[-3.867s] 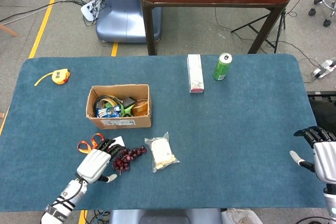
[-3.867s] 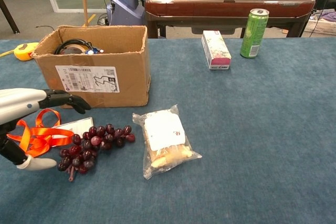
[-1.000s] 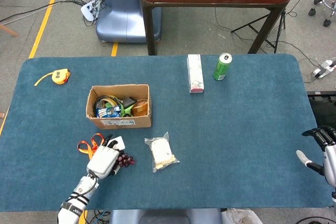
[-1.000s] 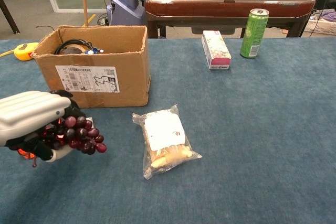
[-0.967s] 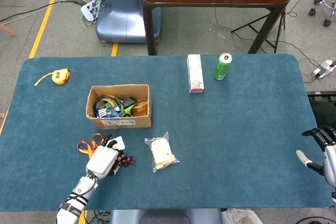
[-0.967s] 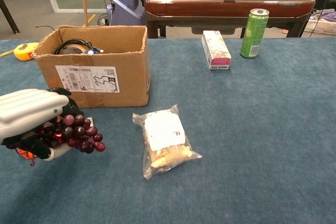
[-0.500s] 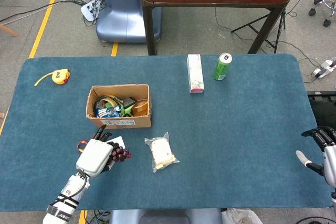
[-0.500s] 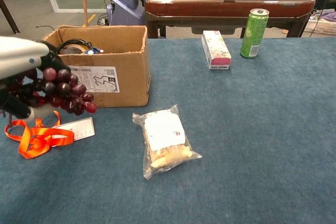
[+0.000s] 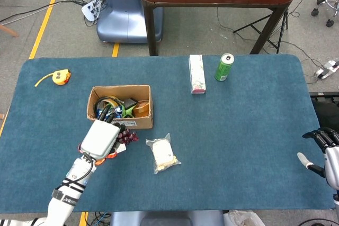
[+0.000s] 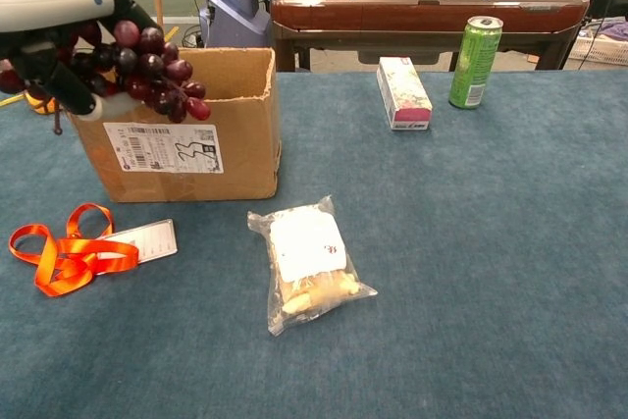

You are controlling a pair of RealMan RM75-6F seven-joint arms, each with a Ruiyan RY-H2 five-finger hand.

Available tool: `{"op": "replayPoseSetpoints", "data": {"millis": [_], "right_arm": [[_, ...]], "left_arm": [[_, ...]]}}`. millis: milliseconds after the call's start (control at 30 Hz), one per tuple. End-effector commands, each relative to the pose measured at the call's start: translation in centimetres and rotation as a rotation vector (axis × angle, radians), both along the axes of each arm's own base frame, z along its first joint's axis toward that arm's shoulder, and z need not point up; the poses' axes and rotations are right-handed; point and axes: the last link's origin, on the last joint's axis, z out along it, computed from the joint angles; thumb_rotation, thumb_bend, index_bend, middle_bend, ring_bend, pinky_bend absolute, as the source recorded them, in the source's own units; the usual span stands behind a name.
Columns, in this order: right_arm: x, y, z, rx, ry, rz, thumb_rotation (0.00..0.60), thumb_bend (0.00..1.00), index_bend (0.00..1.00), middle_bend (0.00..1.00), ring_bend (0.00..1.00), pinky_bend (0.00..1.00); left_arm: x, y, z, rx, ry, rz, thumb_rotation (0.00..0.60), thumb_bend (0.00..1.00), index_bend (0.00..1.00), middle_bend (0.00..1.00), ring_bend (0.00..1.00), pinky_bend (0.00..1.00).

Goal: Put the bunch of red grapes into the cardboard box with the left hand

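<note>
The blue-carpeted table [image 9: 238, 130] carries everything, and on its left part stands the open cardboard box [image 10: 206, 134], already holding a coil of cable and some packets, with a shipping label on its near wall. The left hand [image 9: 99, 139] is raised above the table just in front of that near wall, its fingers [image 10: 59, 80] clamped around the bunch of red grapes [image 10: 147, 71], which hangs clear of the table at about the height of the box rim; in the chest view the grapes overlap the box's near top edge, but from the head view they seem to sit just short of the opening, not over it. So the pick-up and lift look done; what is left, as I judge it, is to carry the bunch forward over the opening and let it go inside. The right hand [image 9: 329, 157] sits at the far right edge of the table, holding nothing, its fingers spread. Smaller things lie about: a clear bag of snacks [image 10: 306, 262] near the box, a pink-and-white carton [image 10: 403, 92], a green can [image 10: 474, 63], an orange lanyard with a card [image 10: 74, 250], and a yellow tape measure [image 9: 61, 77].
</note>
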Motion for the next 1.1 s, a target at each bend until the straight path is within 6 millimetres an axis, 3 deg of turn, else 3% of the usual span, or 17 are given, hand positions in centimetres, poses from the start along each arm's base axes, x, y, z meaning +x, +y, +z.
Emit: {"op": "replayPoseSetpoints", "data": {"millis": [33, 433, 833, 1100], "right_arm": [[0.0, -0.1, 0.0, 0.002, 0.000, -0.001, 0.600, 0.15, 0.43, 0.43, 0.29, 0.41], [-0.1, -0.2, -0.1, 0.015, -0.002, -0.007, 0.600, 0.15, 0.43, 0.43, 0.29, 0.41], [-0.1, -0.3, -0.3, 0.028, -0.001, -0.008, 0.600, 0.15, 0.43, 0.43, 0.29, 0.41], [-0.1, -0.2, -0.3, 0.031, -0.005, -0.007, 0.600, 0.15, 0.43, 0.43, 0.29, 0.41]], "left_arm": [[0.6, 1.5, -0.4, 0.012, 0.045, -0.034, 0.600, 0.44, 0.54, 0.60, 0.21, 0.05], [2.2, 5.9, -1.6, 0.039, 0.111, -0.088, 0.600, 0.44, 0.53, 0.59, 0.21, 0.11], [3.0, 10.2, -2.6, 0.068, 0.209, 0.007, 0.600, 0.44, 0.50, 0.59, 0.21, 0.16], [2.8, 12.5, -3.5, 0.110, 0.273, 0.080, 0.600, 0.42, 0.41, 0.52, 0.21, 0.16]]}}
